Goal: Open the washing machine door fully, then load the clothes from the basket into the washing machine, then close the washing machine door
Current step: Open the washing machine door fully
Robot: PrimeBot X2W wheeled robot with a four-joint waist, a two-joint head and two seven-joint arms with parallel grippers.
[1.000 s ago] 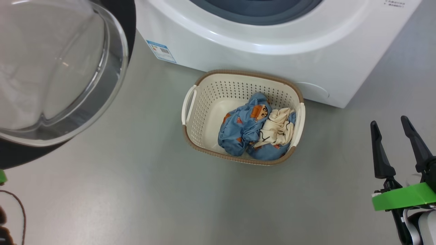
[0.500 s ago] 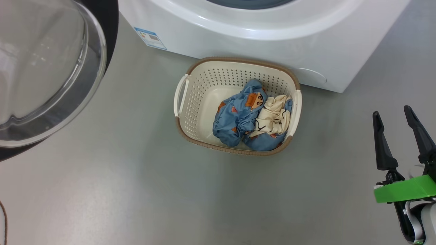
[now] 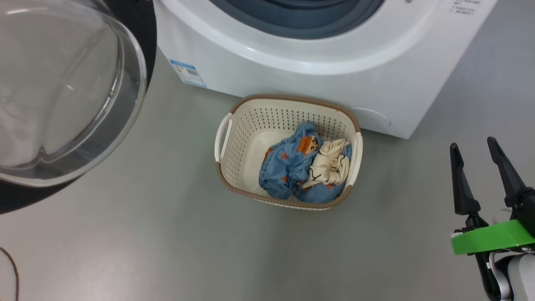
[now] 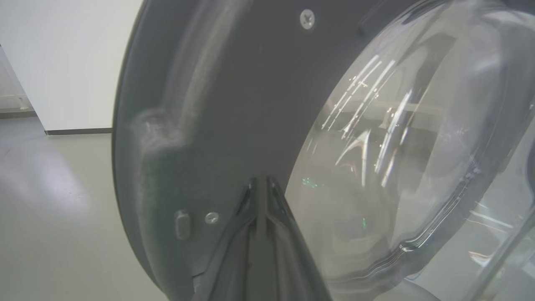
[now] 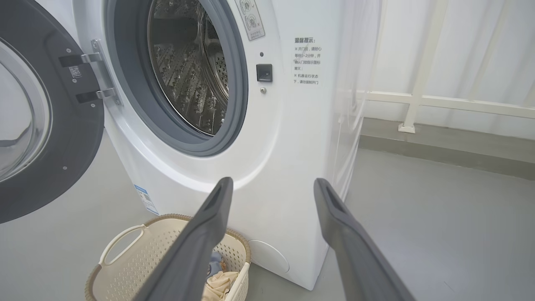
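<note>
The washing machine door point(image 3: 62, 92) stands swung open at the upper left, its clear glass bowl bulging out of the black rim. My left gripper point(image 4: 260, 180) is shut, its tips close against the door's dark grey inner face point(image 4: 217, 104) beside the glass; I cannot tell if they touch. The white washing machine point(image 3: 292, 79) shows its steel drum point(image 5: 188, 71) open. In front of it sits the cream basket point(image 3: 267, 121), holding the blue printed garment point(image 3: 284, 167) and the cream garment point(image 3: 328, 165). My right gripper point(image 3: 471, 142) hangs open and empty, right of the basket.
Grey floor point(image 3: 167, 242) surrounds the basket. A white railing and curtain point(image 5: 439, 100) stand to the right of the machine. A thin brown cable point(image 3: 12, 267) lies at the lower left edge. A white wall point(image 4: 62, 62) rises behind the open door.
The head camera has shifted, so the whole picture moved up, then back down. The basket, clothes and door stay put, and the right gripper remains open.
</note>
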